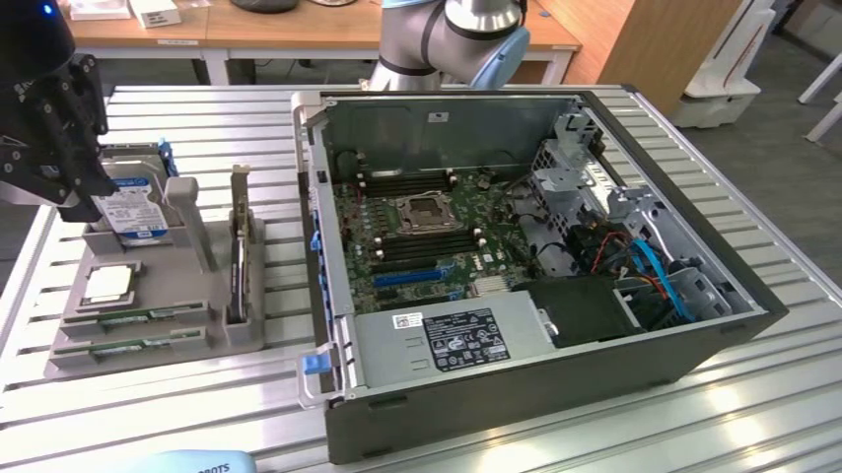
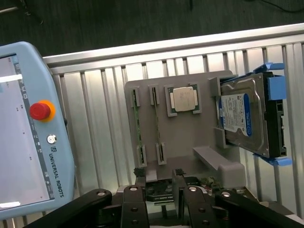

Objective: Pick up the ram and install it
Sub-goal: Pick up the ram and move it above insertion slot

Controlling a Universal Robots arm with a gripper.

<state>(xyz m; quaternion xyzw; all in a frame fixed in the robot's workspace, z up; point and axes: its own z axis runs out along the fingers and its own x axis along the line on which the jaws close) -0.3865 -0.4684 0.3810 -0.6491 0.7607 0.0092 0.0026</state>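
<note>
Exterior view: the gripper [image 1: 73, 187] hovered at ten o'clock over the grey holder [image 1: 158, 286]; the ram [image 1: 132, 318] sat at eight o'clock, slotted on edge, probably for easy pinching. Wrist view: the gripper [image 2: 158, 179] stood released and empty, the ram [image 2: 138, 126] beside the processor [image 2: 183, 99].

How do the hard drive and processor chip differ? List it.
The hard drive is larger than the processor chip. The hard drive stands propped; the processor chip lies flat. The hard drive has a blue-white label; the processor chip is plain silver. Both sit on the grey holder.
</note>
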